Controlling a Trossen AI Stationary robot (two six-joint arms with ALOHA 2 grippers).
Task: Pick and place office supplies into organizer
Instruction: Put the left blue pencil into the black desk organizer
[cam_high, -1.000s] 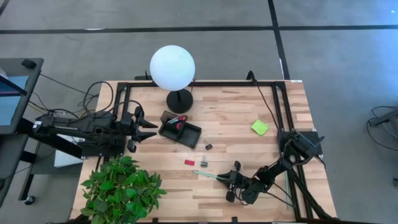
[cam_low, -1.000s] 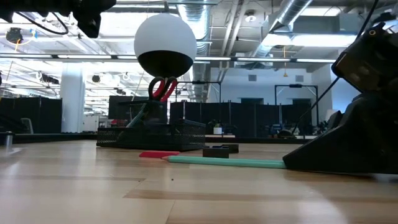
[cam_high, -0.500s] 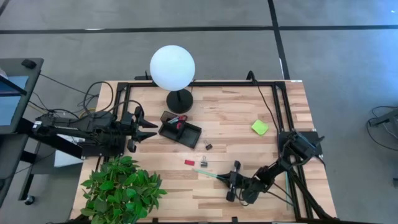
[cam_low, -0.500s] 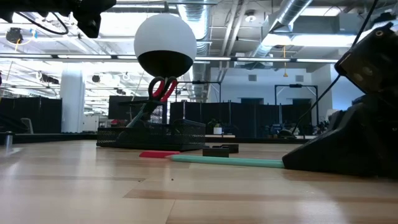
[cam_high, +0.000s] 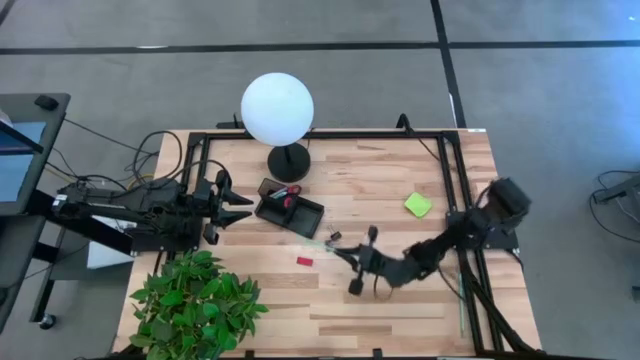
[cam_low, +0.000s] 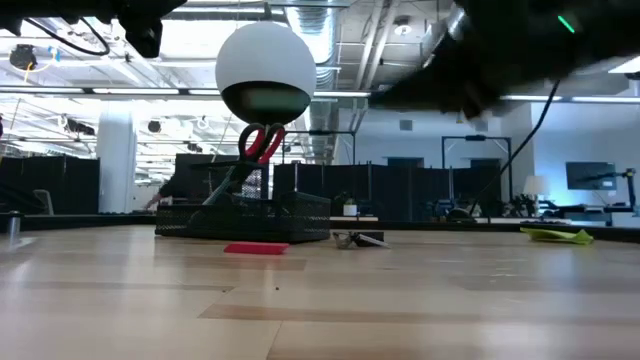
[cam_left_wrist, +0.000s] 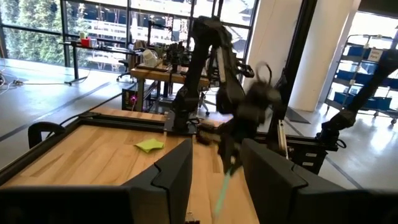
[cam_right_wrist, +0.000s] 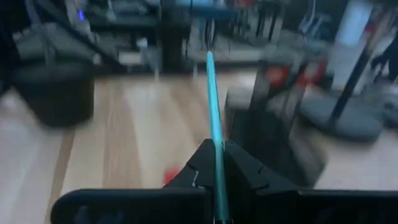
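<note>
- Wooden table (cam_high: 400, 310): light plank top with a black rail frame along its far and side edges.
- Potted plant (cam_high: 195, 300): leafy green, at the near left corner of the table.
- Lamp (cam_high: 277, 108): white globe on a round black base, at the far edge just behind the organizer.
- Left arm: lies along the table's left edge. Left gripper (cam_high: 232, 207) hovers just left of the organizer with its fingers (cam_left_wrist: 177, 177) spread apart and nothing between them.
- Right arm: reaches in from the right edge toward mid-table. Right gripper (cam_high: 352, 256) is lifted off the table, fingers pinched tight on the light-green pen (cam_right_wrist: 212, 118). The pen runs forward from the fingertips toward the organizer; in the high view its far tip (cam_high: 318, 240) lies just short of the organizer's near right corner.
- Organizer (cam_high: 290, 211): black divided tray, left of centre, set at a slant. The red-handled scissors (cam_high: 289, 194) stand in its far compartment, handles up.
- Lime-green sticky-note pad (cam_high: 418, 205): flat on the table, right of centre, well apart from the organizer.
- Small red block (cam_high: 305, 261): flat on the table, near side of the organizer, left of the right gripper.
- Tiny black clip (cam_high: 335, 236): on the table just right of the organizer's near corner, beside the right gripper's fingertips in the high view. The pen does not touch it.
</note>
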